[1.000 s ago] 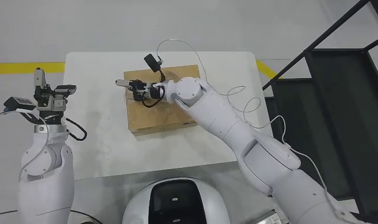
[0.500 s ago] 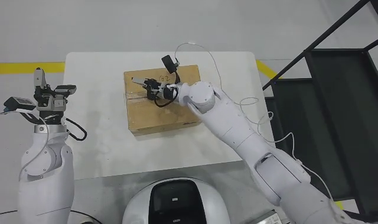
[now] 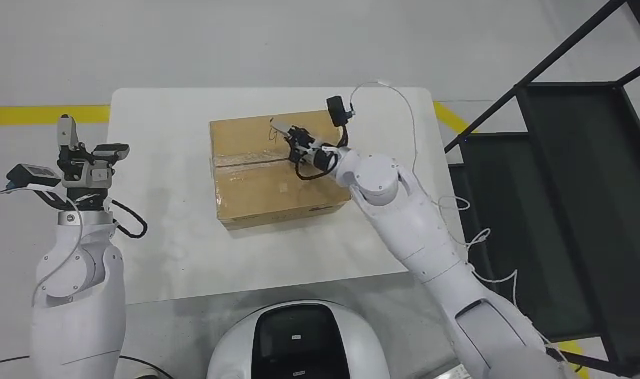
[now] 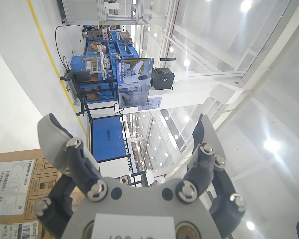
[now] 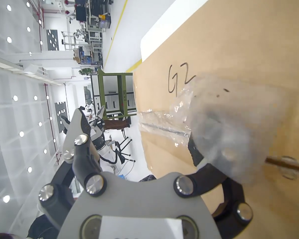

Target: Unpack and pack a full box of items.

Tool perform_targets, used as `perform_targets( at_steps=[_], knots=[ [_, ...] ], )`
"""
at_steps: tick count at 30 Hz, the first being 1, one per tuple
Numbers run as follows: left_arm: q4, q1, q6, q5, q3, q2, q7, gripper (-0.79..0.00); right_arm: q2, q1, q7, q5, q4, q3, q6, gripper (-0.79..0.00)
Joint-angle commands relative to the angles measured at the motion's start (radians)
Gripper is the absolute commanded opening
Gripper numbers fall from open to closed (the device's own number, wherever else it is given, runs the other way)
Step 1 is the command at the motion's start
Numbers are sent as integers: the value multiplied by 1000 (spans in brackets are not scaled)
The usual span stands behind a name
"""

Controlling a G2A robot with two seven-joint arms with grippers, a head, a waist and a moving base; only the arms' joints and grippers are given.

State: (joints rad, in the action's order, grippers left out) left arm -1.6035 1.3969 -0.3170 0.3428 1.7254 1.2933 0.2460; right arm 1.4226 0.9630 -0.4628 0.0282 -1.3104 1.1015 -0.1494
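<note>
A white table (image 3: 160, 179) takes up the middle of the top view, on a grey floor (image 3: 300, 29). A yellow line (image 3: 40, 113) runs in from the left edge and shows again just right of the table. Black stairs (image 3: 565, 169) stand at the right edge. In the left wrist view a screen (image 4: 134, 83) hangs at centre, with blue shelves (image 4: 99, 53) to its upper left and ceiling lights (image 4: 246, 4) at upper right. A green rack (image 5: 114, 95) stands left of centre in the right wrist view.

So the box (image 3: 265, 184) is plain matt brown cardboard with crinkly, shiny clear plastic tape (image 5: 162, 125) on it, the table (image 3: 160, 219) looks smooth matt white, and the left gripper (image 4: 125, 125) is dull grey metal with black rubbery pads (image 4: 197, 135).
</note>
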Motion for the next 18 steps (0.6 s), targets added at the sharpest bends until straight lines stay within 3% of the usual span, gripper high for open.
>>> perform_targets(
  at_steps=[1,18],
  knots=[
    [0,0,0,0,0,0,0,0,-8,27,20,-8,-25,33,-14,0],
    [0,0,0,0,0,0,0,0,-53,215,169,-62,-194,250,-102,0]
  ],
)
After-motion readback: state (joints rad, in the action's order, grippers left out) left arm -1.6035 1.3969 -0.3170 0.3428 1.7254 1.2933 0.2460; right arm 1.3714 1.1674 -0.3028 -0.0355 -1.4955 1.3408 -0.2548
